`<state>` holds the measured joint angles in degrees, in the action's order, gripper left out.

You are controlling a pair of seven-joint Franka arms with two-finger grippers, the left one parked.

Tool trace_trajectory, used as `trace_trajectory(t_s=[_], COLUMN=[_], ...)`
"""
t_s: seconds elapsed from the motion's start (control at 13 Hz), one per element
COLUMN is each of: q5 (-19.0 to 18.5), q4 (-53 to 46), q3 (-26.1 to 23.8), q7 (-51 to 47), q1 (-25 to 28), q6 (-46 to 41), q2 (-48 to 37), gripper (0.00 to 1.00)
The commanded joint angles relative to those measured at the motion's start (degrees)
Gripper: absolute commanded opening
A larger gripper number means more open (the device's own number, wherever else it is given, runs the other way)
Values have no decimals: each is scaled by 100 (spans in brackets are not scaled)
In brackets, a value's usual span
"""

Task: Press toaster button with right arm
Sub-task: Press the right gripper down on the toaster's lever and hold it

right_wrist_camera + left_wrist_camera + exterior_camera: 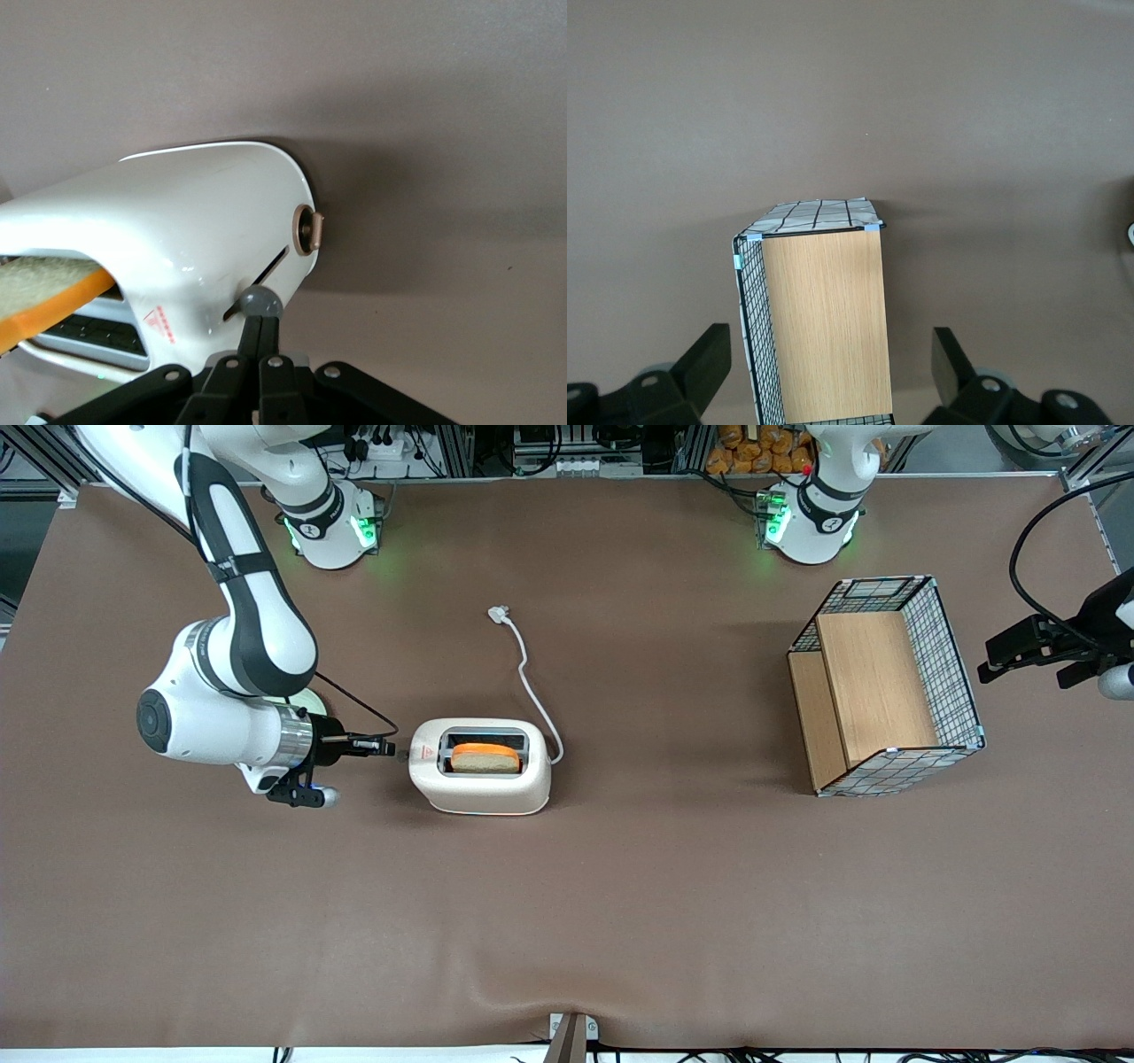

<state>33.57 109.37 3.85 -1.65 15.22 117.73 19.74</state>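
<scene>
1. Your toaster [483,772] is a white, rounded plastic body with one wide slot; a slice of toast [485,757] with an orange edge stands in it, and a small red triangle mark [164,323] sits on the top next to the slot.
2. The toaster button [259,301] is a small round grey knob on the slotted end wall, directly at the jaw tips; a tan dial [306,230] sits on the same wall, a little apart from the tips.
3. The jaws of your gripper [259,329] are pressed together, with the tips touching the knob.
4. The right arm [235,691] lies low over the table [567,921], pointing its gripper steeply down at the toaster's end.
5. The white cord [532,691] runs from the toaster's other end, away from the jaws.
</scene>
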Motion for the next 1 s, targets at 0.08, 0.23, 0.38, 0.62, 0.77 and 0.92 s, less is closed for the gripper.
trace_trajectory(t_s=[0.08,0.23,0.38,0.62,0.77,0.92], q5=[168,168,168,168,168,168], q4=[49,58,67,67,67,75], q3=[2,2,2,2,2,2], q7=[165,174,183,200,288,359], q1=[112,165,174,174,174,174], q6=[285,303,303,312,312,356], q2=[109,127,170,249,328,408], gripper=[0,0,0,0,0,0])
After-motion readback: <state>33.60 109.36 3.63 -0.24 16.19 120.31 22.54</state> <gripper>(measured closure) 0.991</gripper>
